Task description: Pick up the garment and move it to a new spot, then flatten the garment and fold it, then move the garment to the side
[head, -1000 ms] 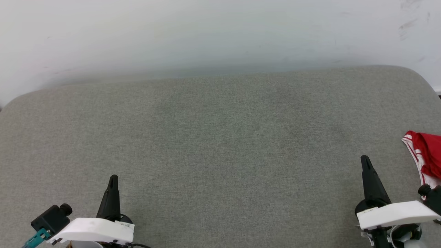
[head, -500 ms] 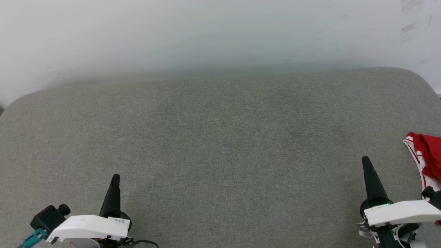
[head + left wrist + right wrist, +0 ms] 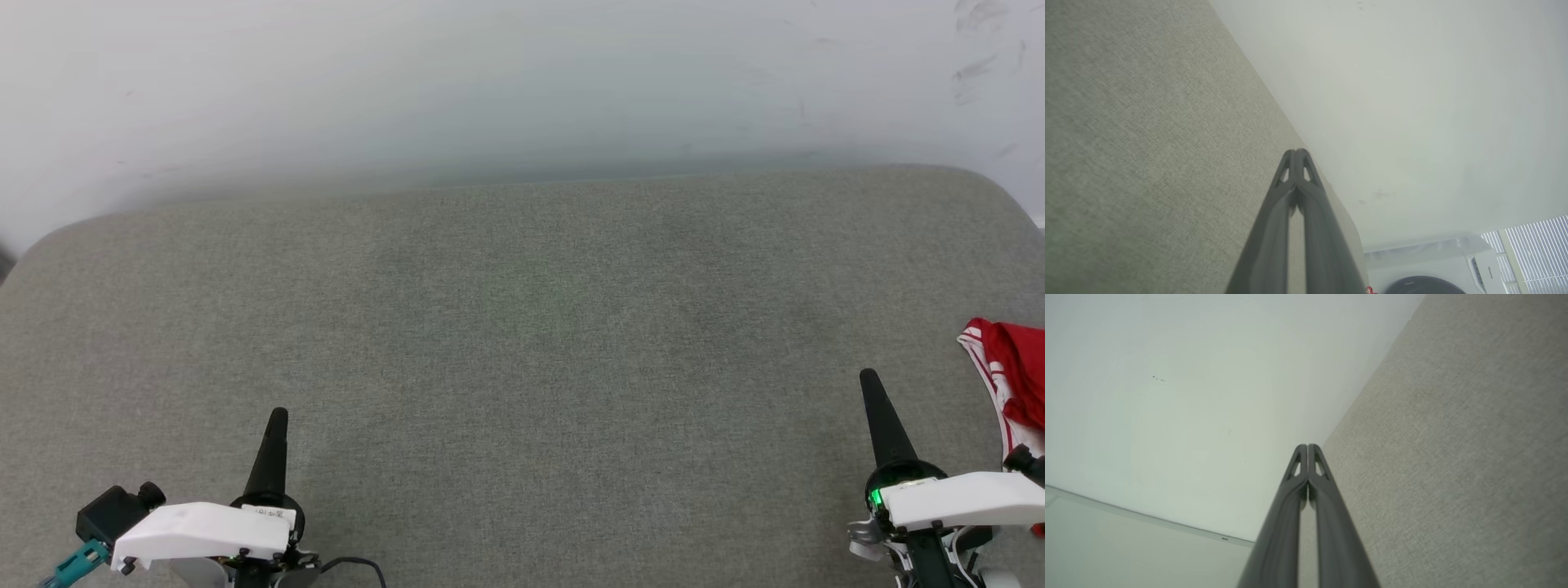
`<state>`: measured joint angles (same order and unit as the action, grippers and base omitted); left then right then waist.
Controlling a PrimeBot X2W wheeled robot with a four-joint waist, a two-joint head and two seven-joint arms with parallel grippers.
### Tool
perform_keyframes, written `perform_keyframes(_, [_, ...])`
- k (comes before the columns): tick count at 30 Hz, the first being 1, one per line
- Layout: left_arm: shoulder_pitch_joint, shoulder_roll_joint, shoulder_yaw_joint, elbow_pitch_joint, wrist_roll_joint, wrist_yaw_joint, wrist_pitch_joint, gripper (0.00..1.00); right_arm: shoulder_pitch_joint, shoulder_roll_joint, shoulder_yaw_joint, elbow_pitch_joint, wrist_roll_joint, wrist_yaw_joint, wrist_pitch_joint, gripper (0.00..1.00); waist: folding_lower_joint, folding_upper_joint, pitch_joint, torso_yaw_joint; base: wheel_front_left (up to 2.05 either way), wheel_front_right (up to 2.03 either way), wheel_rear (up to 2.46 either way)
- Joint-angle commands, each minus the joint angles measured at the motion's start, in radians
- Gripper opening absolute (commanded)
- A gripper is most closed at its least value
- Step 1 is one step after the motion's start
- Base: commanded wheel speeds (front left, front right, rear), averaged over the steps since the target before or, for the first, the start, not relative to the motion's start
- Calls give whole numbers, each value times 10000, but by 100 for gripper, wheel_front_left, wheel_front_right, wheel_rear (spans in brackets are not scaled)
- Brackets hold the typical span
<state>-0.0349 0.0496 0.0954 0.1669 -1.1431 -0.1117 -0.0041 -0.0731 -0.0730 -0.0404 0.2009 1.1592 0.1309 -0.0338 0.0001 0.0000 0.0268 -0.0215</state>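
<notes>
**Head view, left to right.** Left claw (image 3: 277, 416): clenched, its two dark fingers pressed tip to tip and holding nothing, above the near left part of the worktop (image 3: 522, 327), a grey fabric-covered surface with rounded far corners. Wall (image 3: 522, 82): pale and plain, running along the far edge of the worktop. Right claw (image 3: 867, 380): likewise clenched and empty, above the near right part of the worktop. Garment (image 3: 1016, 367): red with red-and-white striped trim, lying crumpled at the right edge of the worktop, just right of the right claw and apart from its fingers. The picture's border cuts it off, so any lettering cannot be made out.

**Left wrist view.** The left claw (image 3: 1297, 154) points along the worktop toward the wall. A white washing machine (image 3: 1433, 261) stands beyond the worktop's end.

**Right wrist view.** The right claw (image 3: 1307, 448) is closed above the worktop, beside the wall.
</notes>
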Motion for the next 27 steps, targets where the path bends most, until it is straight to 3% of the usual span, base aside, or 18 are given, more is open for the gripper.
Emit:
perform_keyframes(1, [-233, 30, 14, -29, -160, -46, 34, 0, -210, -70, -28, -29, 192, -1, 49, 0, -1, 0, -2, 2, 0, 0, 0])
perform_keyframes(27, [-546, 29, 115, 413, -2558, -135, 657, 0, -318, -36, -246, 206, 2627, -2, 694, 0, -1, 0, -112, 101, 0, 0, 0])
